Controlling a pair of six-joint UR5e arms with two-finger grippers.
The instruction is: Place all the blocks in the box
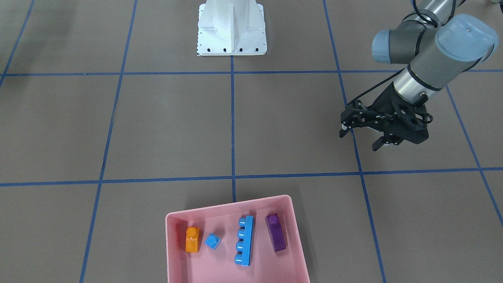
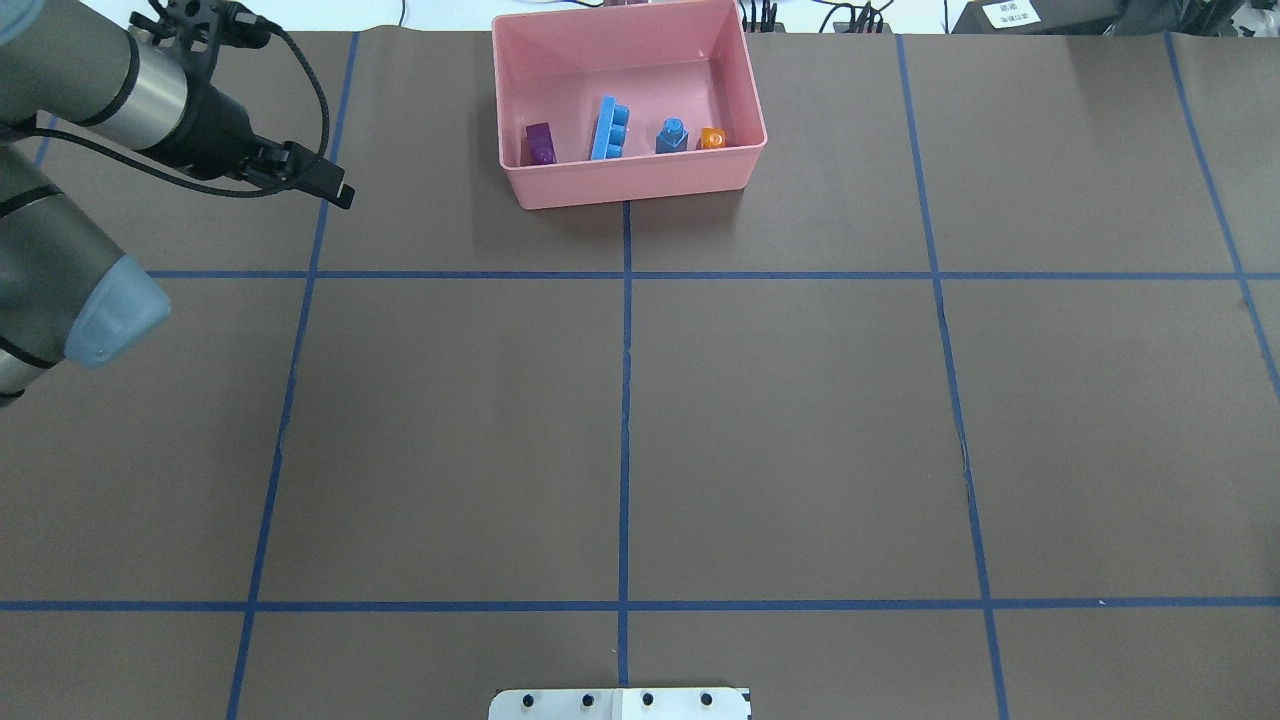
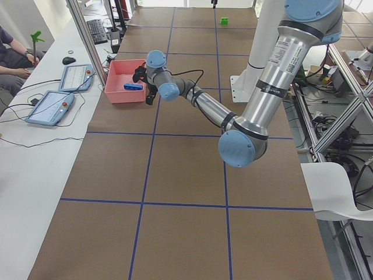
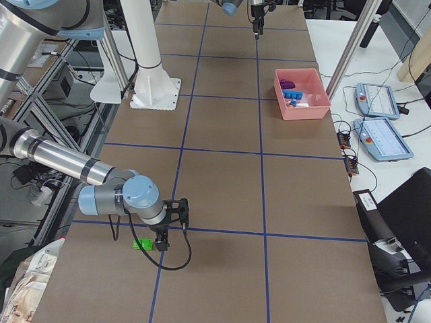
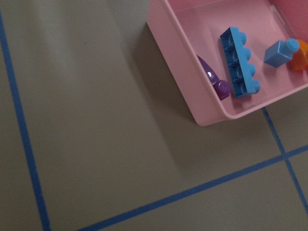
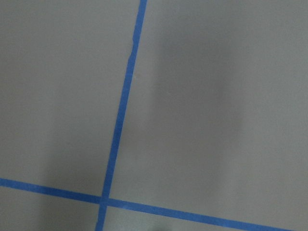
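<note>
The pink box (image 1: pixel 235 204) sits at the table's far edge; it also shows in the overhead view (image 2: pixel 630 185) and the left wrist view (image 5: pixel 178 62). Inside lie the orange block (image 1: pixel 192 239), the small blue block (image 1: pixel 212 241), the long blue block (image 1: pixel 245 240) and the purple block (image 1: pixel 276 232). My left gripper (image 1: pixel 360 138) is open and empty, hovering beside the box, apart from it. The green block (image 4: pixel 143 244) lies on the table far from the box. My right gripper (image 4: pixel 163 235) is right next to it; it is open.
The white robot base (image 1: pixel 232 29) stands at the robot's table edge. Blue tape lines grid the brown table. Tablets (image 4: pixel 380 138) lie on the side bench beyond the box. An operator (image 3: pixel 11 52) sits at that bench.
</note>
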